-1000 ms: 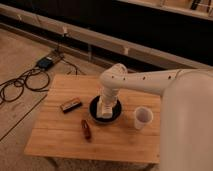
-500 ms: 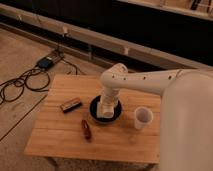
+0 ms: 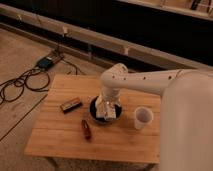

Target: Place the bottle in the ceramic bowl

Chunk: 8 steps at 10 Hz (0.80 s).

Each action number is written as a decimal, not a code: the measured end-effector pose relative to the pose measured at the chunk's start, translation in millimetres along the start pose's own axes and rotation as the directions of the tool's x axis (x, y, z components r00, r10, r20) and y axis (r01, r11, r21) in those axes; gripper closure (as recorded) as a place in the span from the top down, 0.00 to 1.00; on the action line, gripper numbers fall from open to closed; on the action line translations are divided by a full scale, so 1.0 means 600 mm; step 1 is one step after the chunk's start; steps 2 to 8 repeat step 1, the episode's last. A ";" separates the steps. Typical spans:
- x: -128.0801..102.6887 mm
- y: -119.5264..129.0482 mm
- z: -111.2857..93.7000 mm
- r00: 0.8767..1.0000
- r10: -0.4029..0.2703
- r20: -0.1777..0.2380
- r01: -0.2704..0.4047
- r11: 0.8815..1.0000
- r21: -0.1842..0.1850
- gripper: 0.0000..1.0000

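Wooden table (image 3: 60, 137) fills the lower half of the view, w/ the black ceramic bowl (image 3: 95, 115) near its centre. White arm (image 3: 145, 80) reaches in from 3 o'clock and bends down over the bowl; the gripper (image 3: 104, 111) sits directly above or inside the bowl, covering most of it. Can't tell if it's released or clenched. Bottle (image 3: 86, 129), small and dark reddish-brown, lies flat on the tabletop at approx 7 o'clock from the bowl, just beside the rim, not in it. White cup (image 3: 143, 118) stands upright at 3 o'clock from the bowl, near it but apart. Dark flat rectangular item (image 3: 71, 105) lies at 9 o'clock from the bowl. Cables (image 3: 22, 82) and a small box (image 3: 46, 62) on the floor at approx 10 o'clock from the table.
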 end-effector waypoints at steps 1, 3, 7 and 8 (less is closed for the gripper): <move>0.000 0.000 0.000 1.000 0.000 0.000 0.000 1.000 0.000 0.80; 0.000 0.000 0.000 1.000 0.000 0.000 0.000 1.000 0.000 0.80; 0.000 0.000 0.000 1.000 0.000 0.000 0.000 1.000 0.000 0.80; 0.000 0.000 0.000 1.000 0.000 0.000 0.000 1.000 0.000 0.80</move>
